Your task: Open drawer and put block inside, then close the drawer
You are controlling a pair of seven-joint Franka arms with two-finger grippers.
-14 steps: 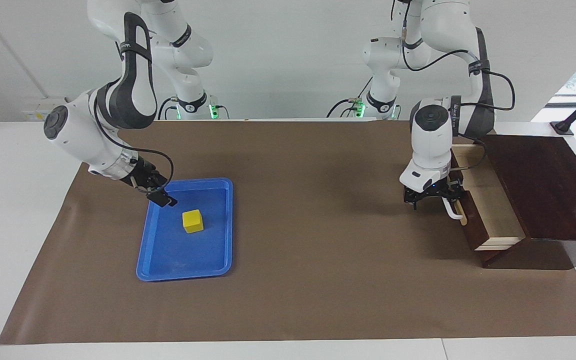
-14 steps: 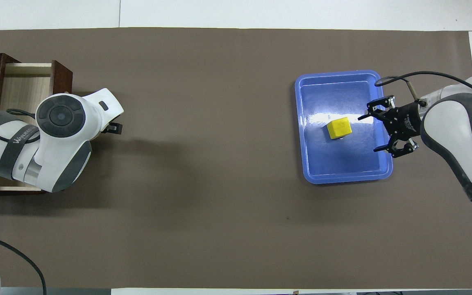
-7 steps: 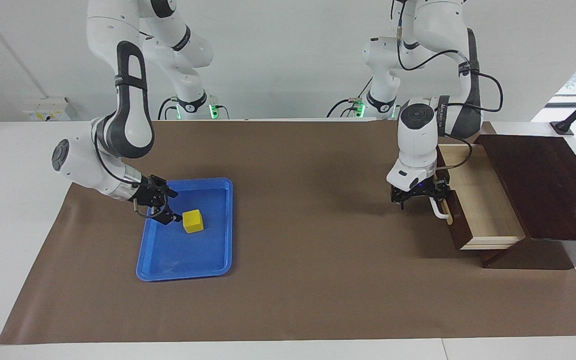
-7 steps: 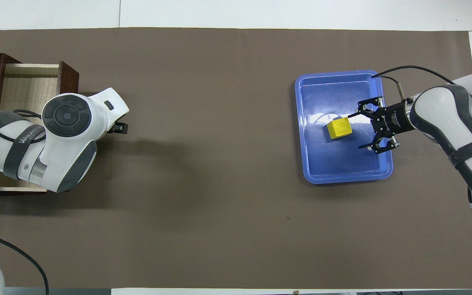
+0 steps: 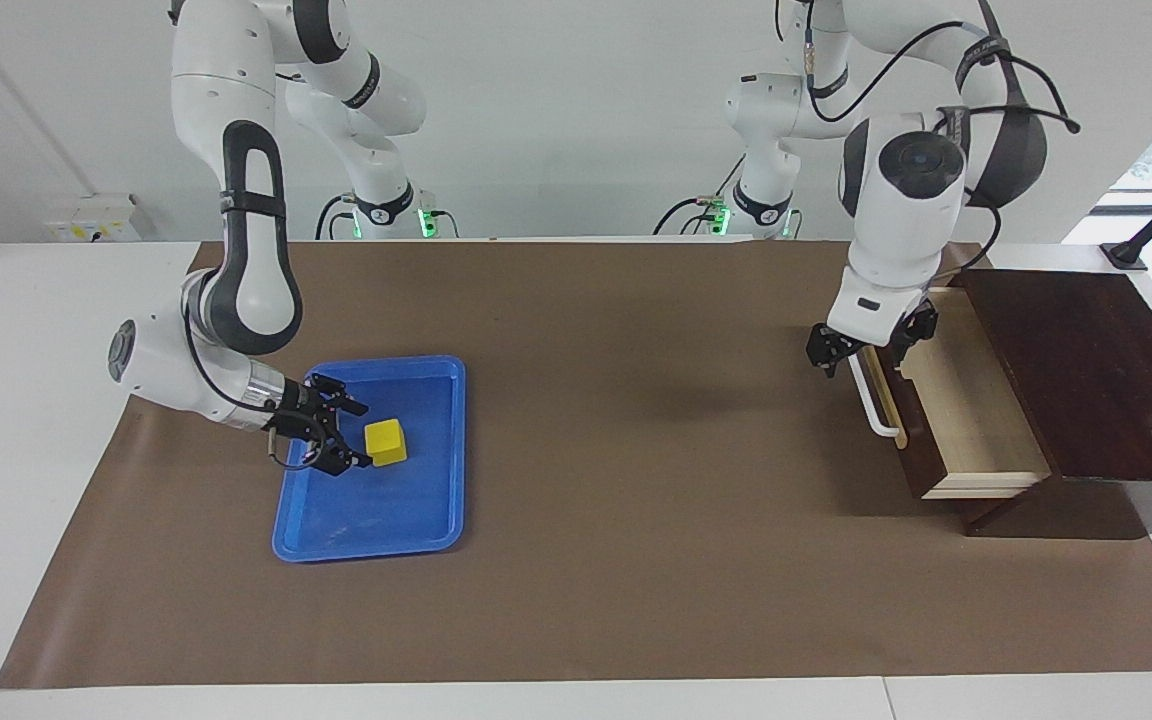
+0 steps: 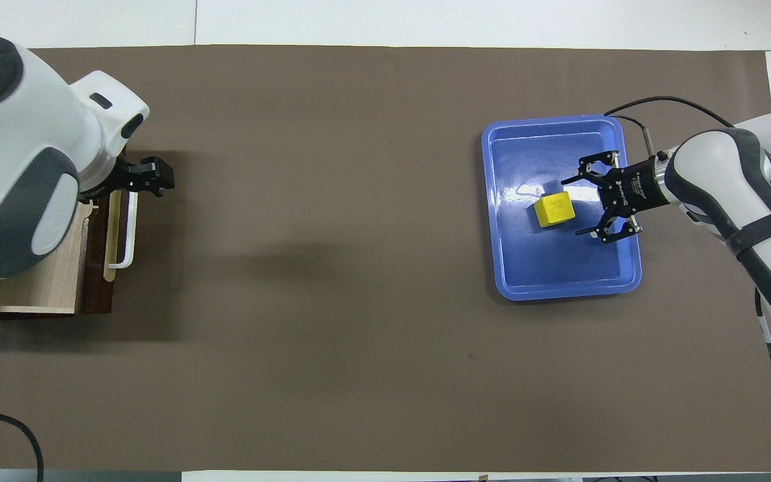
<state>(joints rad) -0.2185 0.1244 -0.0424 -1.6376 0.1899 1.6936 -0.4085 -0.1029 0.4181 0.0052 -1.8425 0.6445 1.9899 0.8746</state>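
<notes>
block (image 5: 385, 441): 1, in tray (image 5: 426, 530) | drawer (image 5: 966, 420): 1, pulled out

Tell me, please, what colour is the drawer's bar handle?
White; the handle shows best in the overhead view.

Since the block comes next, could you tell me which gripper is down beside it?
The right gripper, low in the blue tray with open fingers flanking the yellow block; the left gripper hangs over the open drawer's handle.

A brown-covered table (image 5: 636, 560) carries a blue tray (image 5: 436, 500) and a dark wooden box (image 5: 1086, 370).
</notes>
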